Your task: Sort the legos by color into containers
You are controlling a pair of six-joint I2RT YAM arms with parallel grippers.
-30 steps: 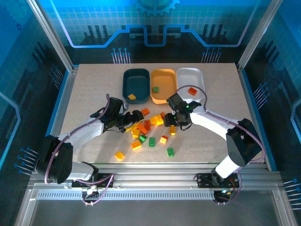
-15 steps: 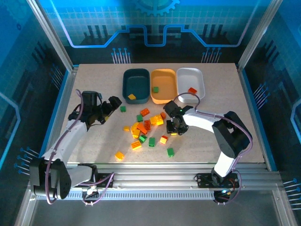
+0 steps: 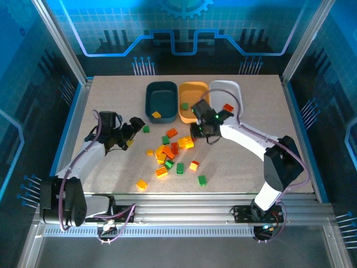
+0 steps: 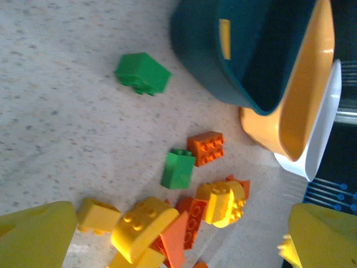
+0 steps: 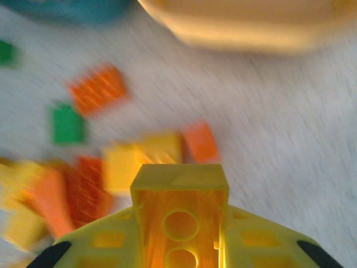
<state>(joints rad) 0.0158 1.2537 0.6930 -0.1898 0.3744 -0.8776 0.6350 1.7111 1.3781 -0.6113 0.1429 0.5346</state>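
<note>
While the right arm (image 3: 245, 137) hangs over the counter (image 3: 106, 100) just in front of the orange-yellow tray (image 3: 192, 85), its jaws are clamped on one yellow brick (image 5: 179, 192), hollow underside toward the wrist lens. That wrist view is blurred, so I cannot confirm how squarely the brick sits in the grip. The teal tray (image 3: 162, 95) already holds a yellow piece (image 3: 157, 115), the orange-yellow tray a green piece (image 3: 184, 106), and the white tray (image 3: 228, 88) a red piece (image 3: 227, 107). I therefore judge the teal tray to be the destination, one tray to the left of where the jaws now stand. Procedure: carry the brick above rim height. Cross the wall shared by the two trays without dipping. Centre over bare teal floor and descend. Release only when the brick is low inside, so it cannot bounce out or land in the orange-yellow tray. The left arm (image 3: 89, 153) has its jaws spread wide and empty, near a lone green brick (image 3: 145, 129) lying just off the teal tray's near-left corner. I would hold that arm where it is until the drop is complete, since both arms would otherwise crowd the same corner. The unsorted legos (image 3: 170, 149) lie heaped on the counter in front of the trays, with a few strays nearer the arm bases.
</note>
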